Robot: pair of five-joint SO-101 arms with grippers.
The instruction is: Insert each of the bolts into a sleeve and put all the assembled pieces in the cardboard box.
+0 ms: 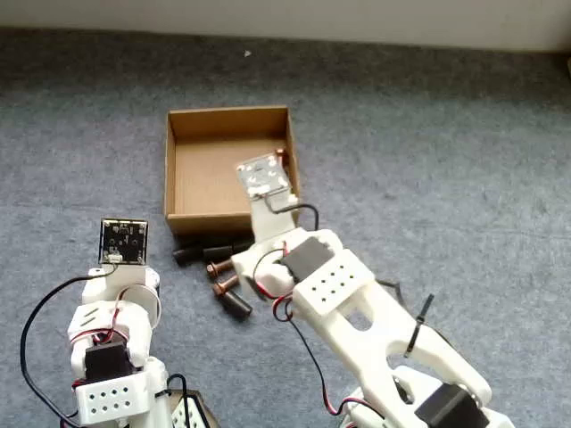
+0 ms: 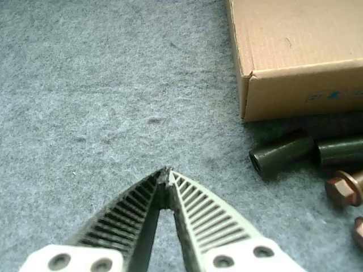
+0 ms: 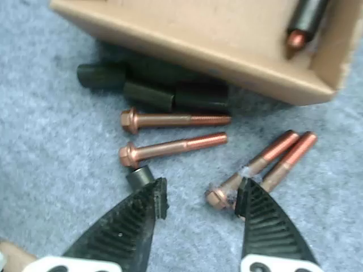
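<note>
Nothing legible from where I stand; the cardboard box (image 2: 283,56) carries a faint bluish mark (image 2: 334,95) on its outer wall, too small to read.

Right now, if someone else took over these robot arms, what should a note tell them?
Left end effector: shut, empty, over the carpet beside the cardboard box.
Right end effector: open, holding nothing, low over the loose bolts.
Done: one assembled piece lies in the box.
On the carpet in front of the box: four bare bolts and black sleeves, one more by the right gripper's left fingertip.
Left: put each bolt in a sleeve, then box them all.
</note>
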